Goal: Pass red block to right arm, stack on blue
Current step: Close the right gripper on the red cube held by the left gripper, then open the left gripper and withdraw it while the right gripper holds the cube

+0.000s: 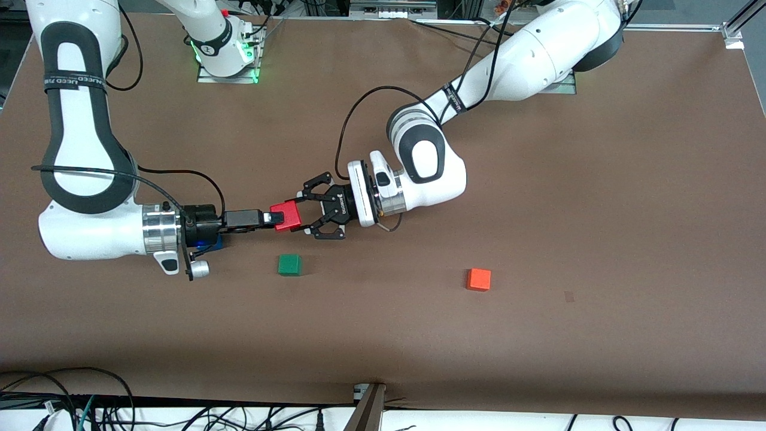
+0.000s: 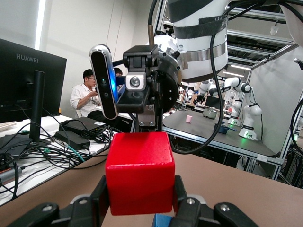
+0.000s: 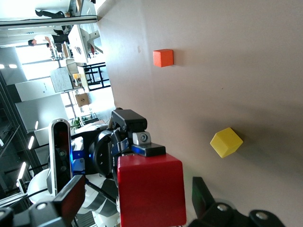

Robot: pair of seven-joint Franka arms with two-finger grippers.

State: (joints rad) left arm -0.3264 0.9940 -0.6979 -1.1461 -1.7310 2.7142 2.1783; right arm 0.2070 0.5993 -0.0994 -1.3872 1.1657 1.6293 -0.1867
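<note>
Your left pincer [image 1: 301, 211] clamps the small matte red cube [image 1: 286, 216] above the brown desk [image 1: 538, 239]; your right pincer [image 1: 272, 219] stands wide around it, not closed

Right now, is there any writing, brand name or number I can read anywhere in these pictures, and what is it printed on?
"HUAWEI": on the top edge of the black monitor, seen in the left wrist view.
White lettering on the black strap around the right arm: too blurred to read.
White lettering on the black strap around the left arm: too small to read.
The red block, green block and orange block carry no text.
</note>
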